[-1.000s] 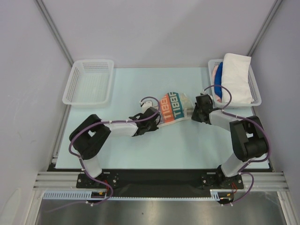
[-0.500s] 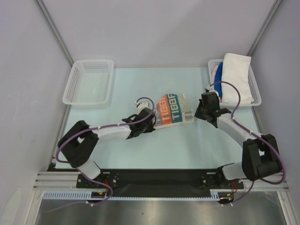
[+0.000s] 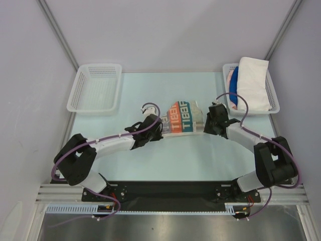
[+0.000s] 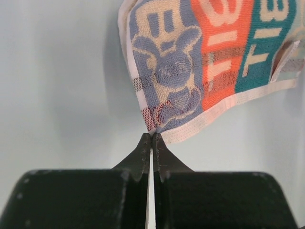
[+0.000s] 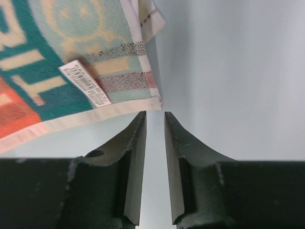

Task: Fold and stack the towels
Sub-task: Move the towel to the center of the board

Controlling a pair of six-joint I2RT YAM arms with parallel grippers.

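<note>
The right basket (image 3: 275, 103) is holding a folded white towel (image 3: 251, 83), with a blue towel (image 3: 233, 93) and a pink towel (image 3: 231, 76) showing beside it. The left basket (image 3: 95, 88) is sitting at the far left corner. The lettered towel (image 3: 181, 116) is lying on the worktop (image 3: 190, 150) between the arms. The left tool (image 4: 152, 138) is pinching its corner, fully closed. The right tool (image 5: 155, 117) is standing slightly parted just beside its edge, gripping nothing.

The left gripper (image 4: 152, 137) has closed, and its tips now pinch the towel (image 4: 190, 71) by the corner straight ahead of them. The right gripper (image 5: 155, 117) has shut and reopened slightly. The towel's edge lies just beyond its tips, to their left.
</note>
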